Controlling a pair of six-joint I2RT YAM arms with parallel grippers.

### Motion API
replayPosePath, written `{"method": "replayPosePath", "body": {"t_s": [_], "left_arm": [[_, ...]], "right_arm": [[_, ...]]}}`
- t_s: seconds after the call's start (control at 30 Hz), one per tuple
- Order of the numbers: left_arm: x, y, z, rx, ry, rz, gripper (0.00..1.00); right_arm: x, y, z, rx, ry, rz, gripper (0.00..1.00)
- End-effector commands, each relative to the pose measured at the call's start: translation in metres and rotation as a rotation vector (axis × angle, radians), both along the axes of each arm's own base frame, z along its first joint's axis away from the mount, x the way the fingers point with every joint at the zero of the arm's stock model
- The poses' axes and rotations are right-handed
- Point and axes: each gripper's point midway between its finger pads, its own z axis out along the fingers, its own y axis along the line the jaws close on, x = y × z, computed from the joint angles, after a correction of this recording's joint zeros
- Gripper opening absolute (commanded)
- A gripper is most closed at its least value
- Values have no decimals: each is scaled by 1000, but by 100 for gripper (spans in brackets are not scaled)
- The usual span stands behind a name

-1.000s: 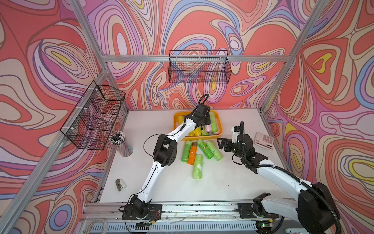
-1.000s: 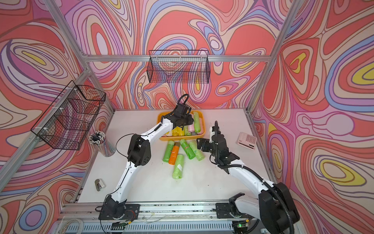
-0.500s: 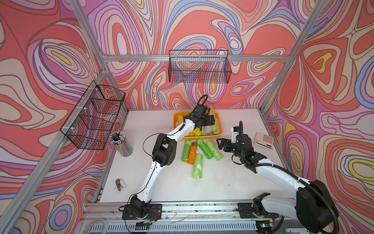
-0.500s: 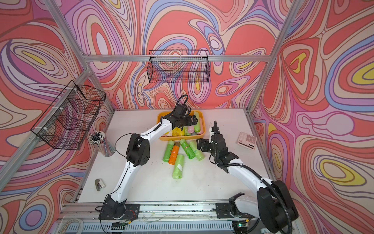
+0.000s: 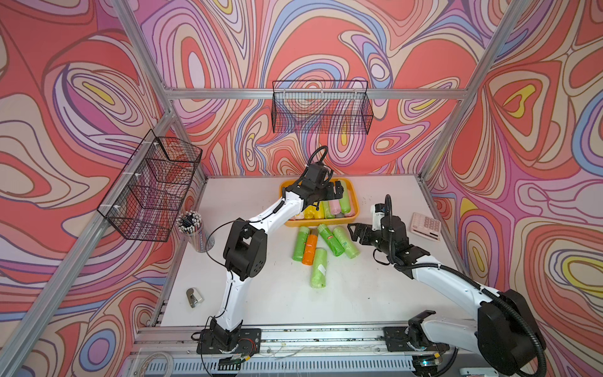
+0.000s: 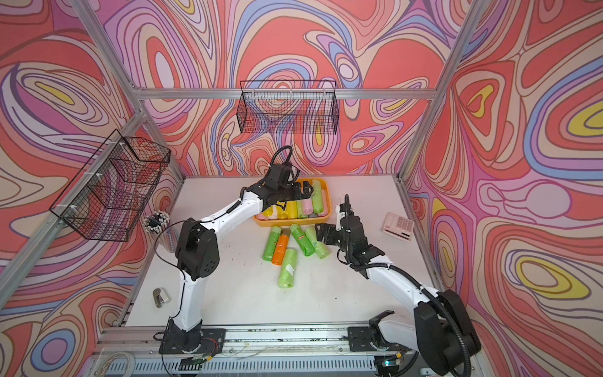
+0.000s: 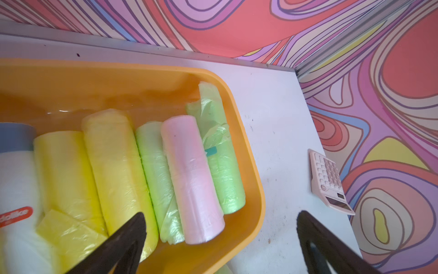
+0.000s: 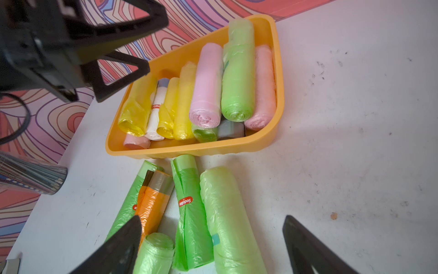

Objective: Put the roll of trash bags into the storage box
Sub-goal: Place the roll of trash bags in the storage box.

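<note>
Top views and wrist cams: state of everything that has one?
storage box, upright, holding stacked trash-bag rolls.
loose rolls, five lying on the table outside the box.
left claw, open, empty, over the box.
right claw, open, empty, over the loose rolls.
pencil cup, upright, full.
calculator, flat, keys up.

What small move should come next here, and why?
Probably lower the right gripper onto the pale green roll. Its jaws stand open above that roll, which lies on the table in front of the storage box with four other rolls. The left gripper is open and empty over the box, so it has nothing to place.
</note>
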Motion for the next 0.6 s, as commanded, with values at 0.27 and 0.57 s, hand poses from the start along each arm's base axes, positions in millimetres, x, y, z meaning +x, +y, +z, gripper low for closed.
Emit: {"method": "replayPosePath", "body": {"t_s": [0.27,0.57], "left_arm": [[-62,45,40,7,-83,25,100],[-130,95,47,0,-103,81,100]], "right_arm": [[5,-7,3,-52,4,-28,95],[9,-4,8,-42,32,-28,95]]}}
